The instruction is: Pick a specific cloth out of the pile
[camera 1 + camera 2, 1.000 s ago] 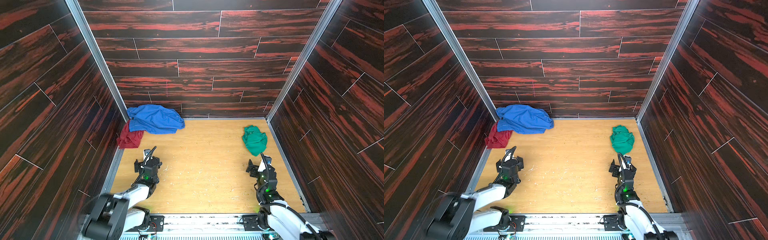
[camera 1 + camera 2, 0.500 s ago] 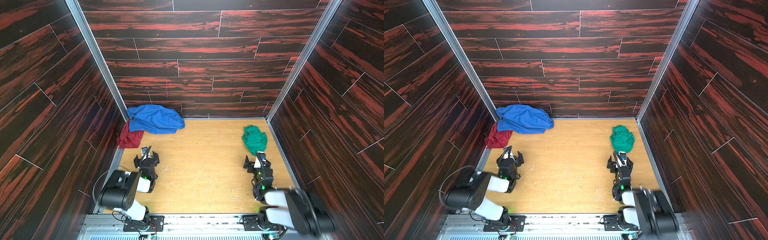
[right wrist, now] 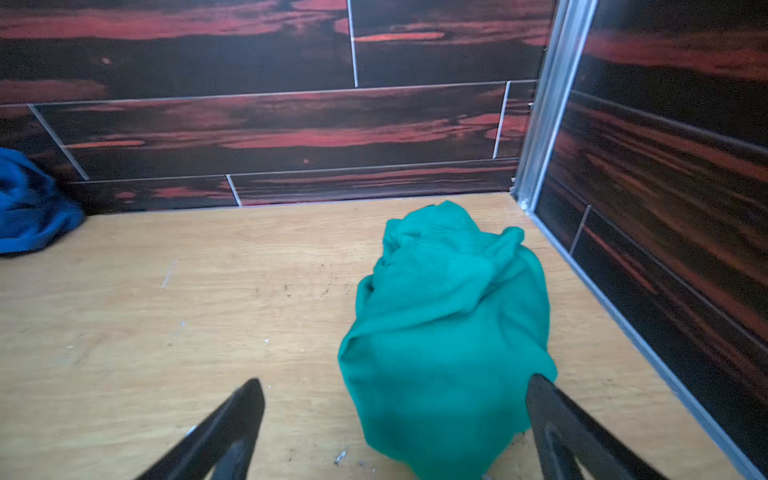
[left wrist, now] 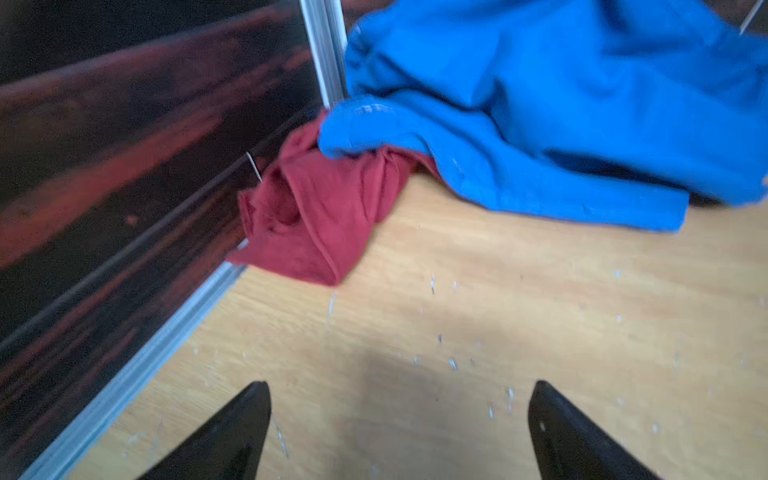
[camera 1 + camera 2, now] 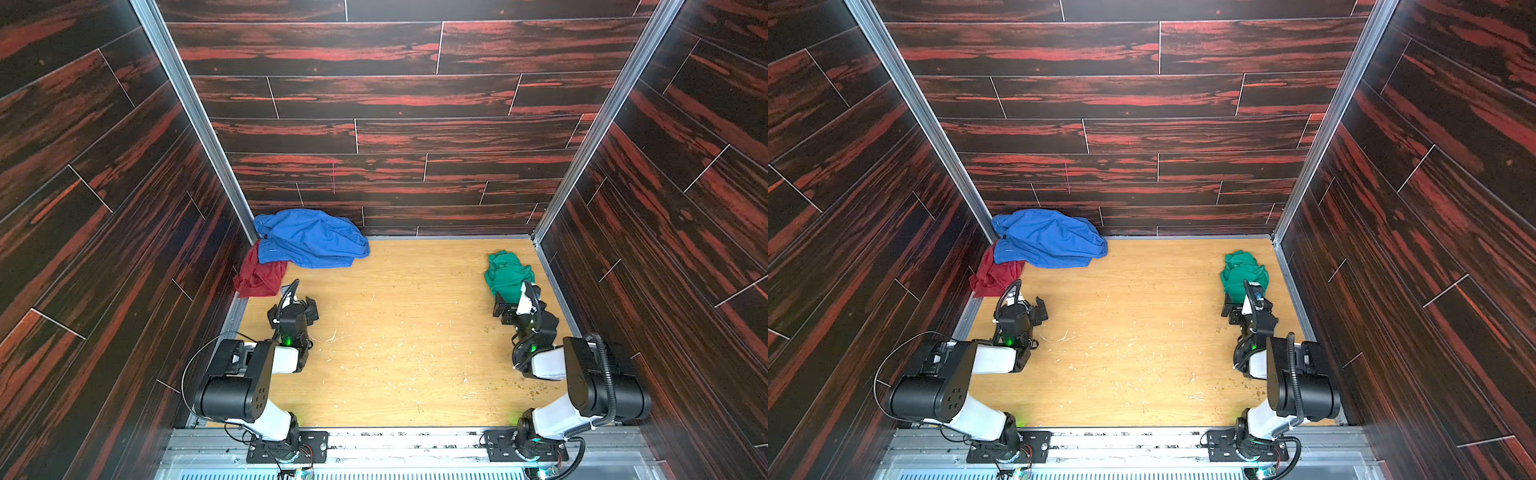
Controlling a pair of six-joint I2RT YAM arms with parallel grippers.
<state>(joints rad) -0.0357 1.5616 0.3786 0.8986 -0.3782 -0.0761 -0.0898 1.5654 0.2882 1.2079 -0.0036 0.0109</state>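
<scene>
The emerald-green cloth [image 5: 509,272] is seen crumpled on the wooden tabletop [image 5: 395,332] by the far right corner, well apart from the blue-and-red pile [image 5: 309,241], ungripped at the wide-open right gripper [image 3: 395,380], and the left gripper [image 4: 403,383] is likewise spread and empty.

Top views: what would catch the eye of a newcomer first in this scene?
The large bright blue crumpled fabric garment in the far left corner stands out, lying partly over a dark red cloth. Apart from them, a small emerald-green bunched cloth sits alone by the right wall, with the open right claw close at its near end.
</scene>
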